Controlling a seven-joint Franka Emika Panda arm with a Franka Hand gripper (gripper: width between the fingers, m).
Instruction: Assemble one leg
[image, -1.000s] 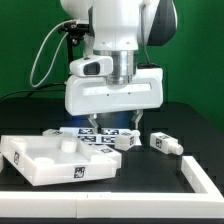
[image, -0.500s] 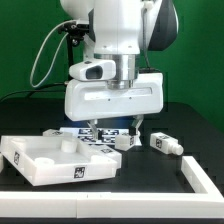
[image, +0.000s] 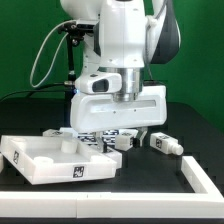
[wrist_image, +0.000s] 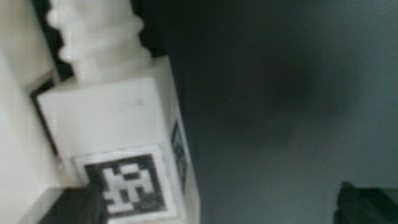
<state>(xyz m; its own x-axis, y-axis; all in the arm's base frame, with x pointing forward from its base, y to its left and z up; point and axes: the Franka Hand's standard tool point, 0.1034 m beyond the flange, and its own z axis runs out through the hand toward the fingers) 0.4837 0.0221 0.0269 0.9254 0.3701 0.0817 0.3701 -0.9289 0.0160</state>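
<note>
- We see the arm (image: 125, 40) reaching low over the black table (image: 150, 178), with the gripper (image: 113, 133) just past the far right corner of the white tabletop (image: 40, 165).
- In the exterior view the two fingers (image: 139, 128) stand well apart (one towards each end of the broad white hand), and nothing is clamped between them.
- The leg (image: 122, 142) lies on its side on the table, just off the tabletop's right-hand corner and between the spread fingers; we cannot tell whether either finger touches it.
- The wrist view shows the same leg (wrist_image: 111, 110) close up: a white block with a narrower ribbed stem at one end and a black-and-white tag (wrist_image: 134, 188) on the face towards the camera.
- A pale strip runs along one side of the leg in that view, too blurred for us to name.
- A second leg (image: 166, 145) lies further out from the tabletop's right edge, towards the exterior view's right and clear of the gripper.
- The marker board (image: 92, 139) lies flat just beyond the tabletop's far edge, partly hidden under the hand.
- A long white bar (image: 205, 178) lies past the tabletop's right corner, near the exterior view's right edge.
</note>
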